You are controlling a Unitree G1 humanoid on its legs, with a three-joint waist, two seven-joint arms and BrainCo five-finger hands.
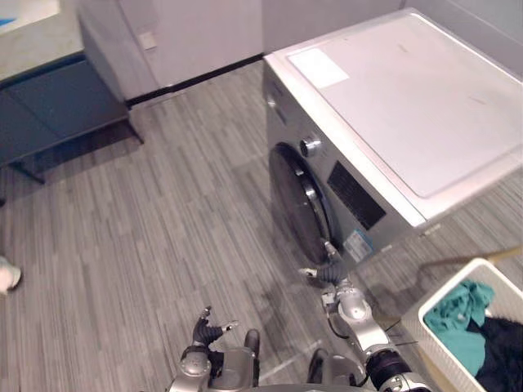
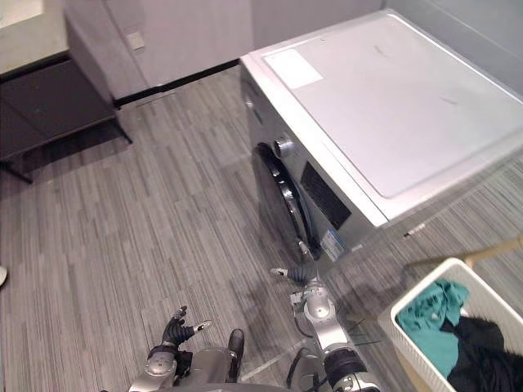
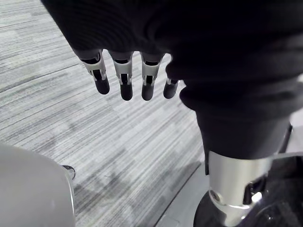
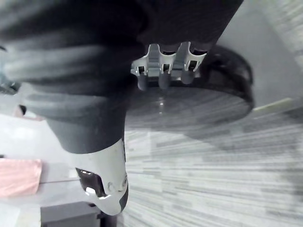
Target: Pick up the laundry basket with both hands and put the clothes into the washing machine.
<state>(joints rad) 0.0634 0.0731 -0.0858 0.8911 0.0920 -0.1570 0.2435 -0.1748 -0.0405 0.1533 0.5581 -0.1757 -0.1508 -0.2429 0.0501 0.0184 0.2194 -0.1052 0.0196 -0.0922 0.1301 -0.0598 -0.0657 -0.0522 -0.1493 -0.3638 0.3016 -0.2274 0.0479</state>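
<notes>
Left eye view: right hand [image 1: 328, 273], fingers loosely extended and empty, is reaching the closed washing machine door [image 1: 296, 200] at centre. Left hand [image 1: 206, 331] is hanging relaxed at lower left. Laundry basket [image 1: 440, 349] is sitting ungrasped at lower right. Fingertips are likely risking slipping off the door rim.

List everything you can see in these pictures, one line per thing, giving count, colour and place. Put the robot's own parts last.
washing machine: one, silver-grey with a dark round door, standing on the floor right of centre
laundry basket: one, white, lower right, beside the machine
clothes: a heap, teal and black, inside the basket
cabinet: one, dark, upper left by the wall
wall socket: one, pale, on the wall, upper left
shoe: one, white, a person's, at the left edge
floor: grey, striped
left hand: one, silver fingers with dark tips, relaxed, low over the floor
right hand: one, same colours, open, by the door's lower edge
</notes>
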